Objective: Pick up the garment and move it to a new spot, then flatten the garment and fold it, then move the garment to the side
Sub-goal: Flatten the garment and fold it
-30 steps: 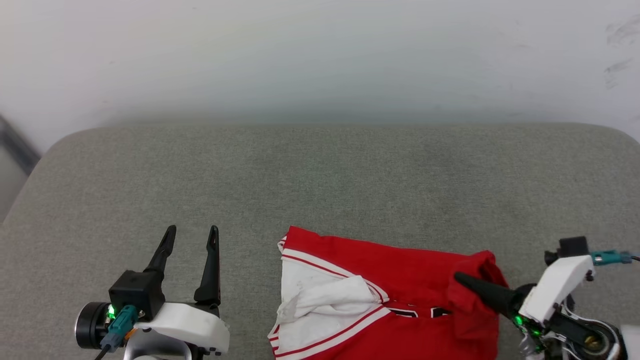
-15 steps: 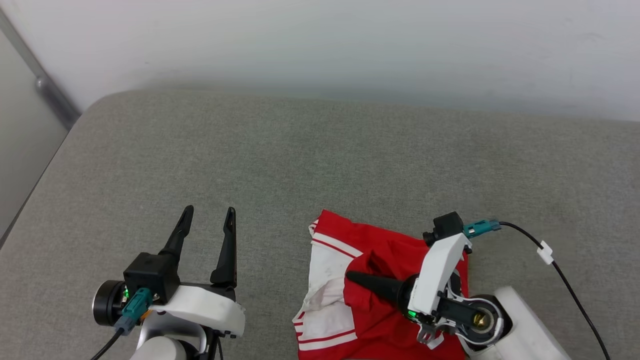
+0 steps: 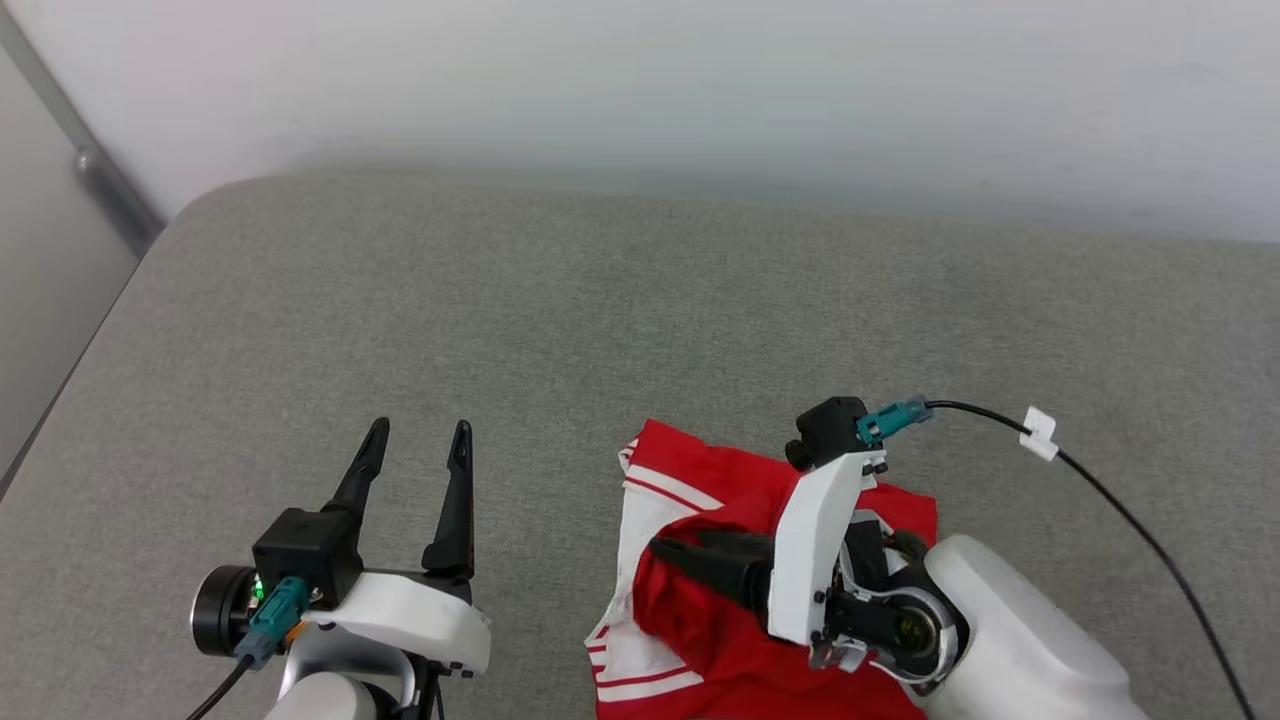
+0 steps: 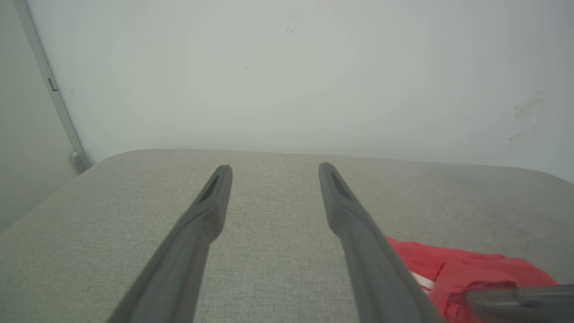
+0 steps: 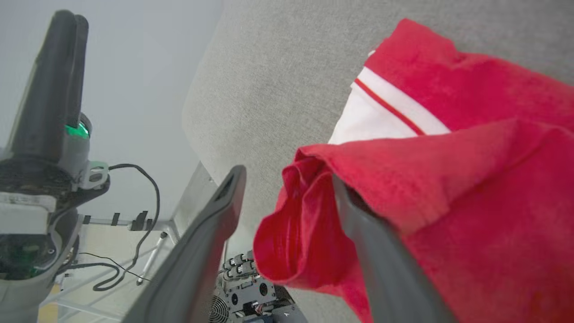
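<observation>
The garment [image 3: 700, 480] lies bunched at the near edge of the grey cushion [image 3: 640, 320], red with a white sleeve and red-striped trim showing. My right gripper [image 3: 680, 546] lies over it pointing left, fingers apart. In the right wrist view a folded red edge of the garment [image 5: 471, 89] is draped over one finger of the right gripper [image 5: 287, 177] and hangs between the two. My left gripper [image 3: 415, 435] stands open over bare cushion to the garment's left, holding nothing. The left wrist view has the left gripper [image 4: 273, 168] open, with the garment [image 4: 466, 264] at lower right.
A white wall [image 3: 640, 90] rises behind the cushion. The cushion's rounded left edge [image 3: 150, 270] drops beside a metal rail [image 3: 90, 165]. A black cable [image 3: 1130, 510] trails from my right wrist across the cushion on the right.
My right gripper has swept left across the garment, dragging the red edge over the white sleeve, and its fingers have parted. The head camera shifted. The left gripper stays open.
</observation>
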You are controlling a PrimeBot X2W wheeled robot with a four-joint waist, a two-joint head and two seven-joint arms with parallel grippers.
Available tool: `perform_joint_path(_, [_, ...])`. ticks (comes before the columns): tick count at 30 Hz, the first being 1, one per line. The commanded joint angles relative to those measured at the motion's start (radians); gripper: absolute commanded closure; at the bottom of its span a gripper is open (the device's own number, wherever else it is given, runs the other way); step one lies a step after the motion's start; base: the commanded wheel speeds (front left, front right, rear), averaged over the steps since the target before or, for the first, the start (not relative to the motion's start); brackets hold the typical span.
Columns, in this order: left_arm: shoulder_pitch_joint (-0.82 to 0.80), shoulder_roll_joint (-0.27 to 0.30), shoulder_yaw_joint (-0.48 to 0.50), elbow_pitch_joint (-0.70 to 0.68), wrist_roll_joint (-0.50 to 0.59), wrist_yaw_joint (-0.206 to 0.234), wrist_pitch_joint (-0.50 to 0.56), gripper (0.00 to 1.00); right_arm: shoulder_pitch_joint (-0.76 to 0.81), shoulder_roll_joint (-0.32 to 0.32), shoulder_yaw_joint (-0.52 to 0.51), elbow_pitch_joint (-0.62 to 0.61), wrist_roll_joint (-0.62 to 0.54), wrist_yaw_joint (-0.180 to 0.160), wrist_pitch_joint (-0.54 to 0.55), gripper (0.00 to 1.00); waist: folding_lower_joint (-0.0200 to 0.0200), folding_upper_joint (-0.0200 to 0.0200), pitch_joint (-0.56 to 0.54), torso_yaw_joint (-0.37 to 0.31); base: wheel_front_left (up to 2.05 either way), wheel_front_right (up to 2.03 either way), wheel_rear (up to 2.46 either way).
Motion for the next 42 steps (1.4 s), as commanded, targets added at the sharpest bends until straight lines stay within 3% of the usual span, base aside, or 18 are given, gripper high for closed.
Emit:
perform_joint_path(1, [0.001,-0.002,0.001,0.001,0.000,0.000,-0.004,0.00,-0.017,-0.025,0.028,-0.014,-0.032,0.000,-0.015,0.00,0.0000,0.0000,-0.011,-0.010,0.00,0.00,0.00])
perform_joint_path(5, [0.020,0.002,0.000,0.004,-0.002,0.009,-0.004,0.00,-0.035,-0.095,0.084,-0.038,-0.130,0.000,-0.081,0.00,0.0000,0.0000,-0.037,-0.031,0.00,0.00,0.00])
perform_joint_path(9, [0.040,0.006,0.003,-0.002,-0.006,0.021,-0.001,0.00,-0.029,-0.163,0.050,-0.015,-0.254,0.000,-0.189,0.00,0.0000,0.0000,-0.061,-0.056,0.00,0.00,0.00])
perform_joint_path(14, [0.058,0.012,0.007,-0.011,-0.009,0.035,0.001,0.00,0.030,-0.222,-0.054,0.001,-0.345,0.000,-0.288,0.00,0.0000,0.0000,-0.075,-0.085,0.00,0.00,0.00])
perform_joint_path(20, [0.081,0.024,0.022,-0.019,-0.014,0.051,-0.002,0.00,0.156,-0.254,-0.290,-0.060,-0.488,0.000,-0.410,0.00,0.0000,0.0000,-0.086,-0.135,0.00,0.00,0.00])
perform_joint_path(29, [0.112,0.039,0.043,-0.014,-0.022,0.066,-0.007,0.00,0.369,-0.152,-0.592,-0.323,-0.726,0.000,-0.527,0.00,0.0000,0.0000,-0.095,-0.180,0.00,0.00,0.00])
perform_joint_path(36, [0.153,0.044,0.043,0.004,-0.027,0.079,-0.012,0.00,0.491,-0.043,-0.650,-0.497,-0.837,0.000,-0.530,0.00,0.0000,0.0000,-0.111,-0.183,0.00,0.00,0.00])
perform_joint_path(42, [0.171,0.053,0.046,0.012,-0.030,0.086,-0.012,0.00,0.530,-0.013,-0.649,-0.550,-0.867,0.000,-0.502,0.00,0.0000,0.0000,-0.118,-0.177,0.00,0.00,0.00])
